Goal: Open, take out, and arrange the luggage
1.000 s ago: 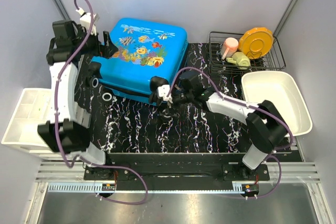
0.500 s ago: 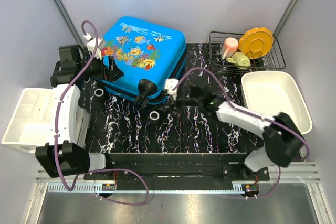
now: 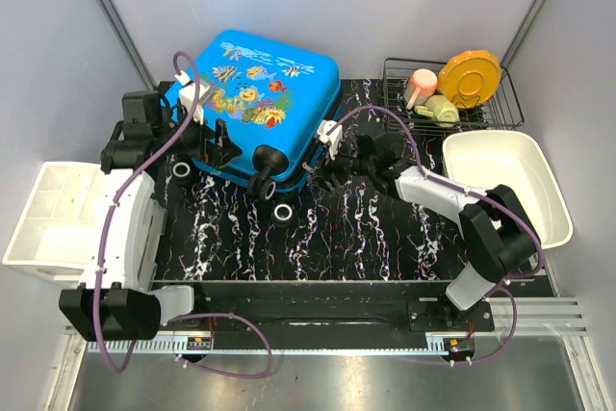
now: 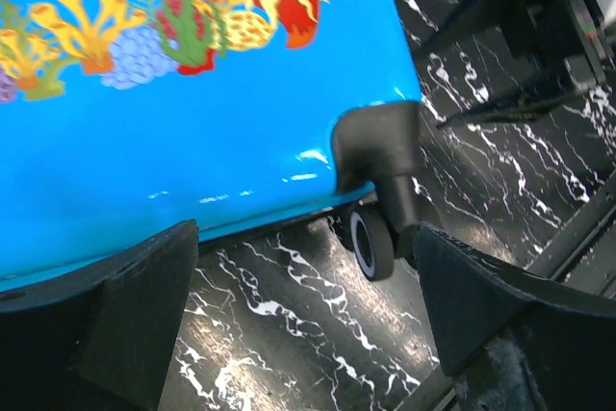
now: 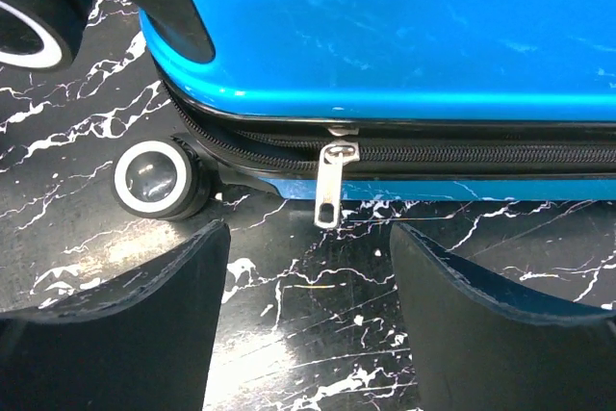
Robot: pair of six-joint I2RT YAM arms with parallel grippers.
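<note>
The luggage, one blue fish-print suitcase, sits closed at the rear left of the black marbled counter. Its one zipper pull hangs near two wheels. The left jaws are spread wide at its wheeled corner, holding nothing. The right jaws are spread too, facing the pull without touching it. Two white bins flank the counter, and one wire rack holds three pieces.

Wire rack holds orange plate, pink cup; white tub just beside.
</note>
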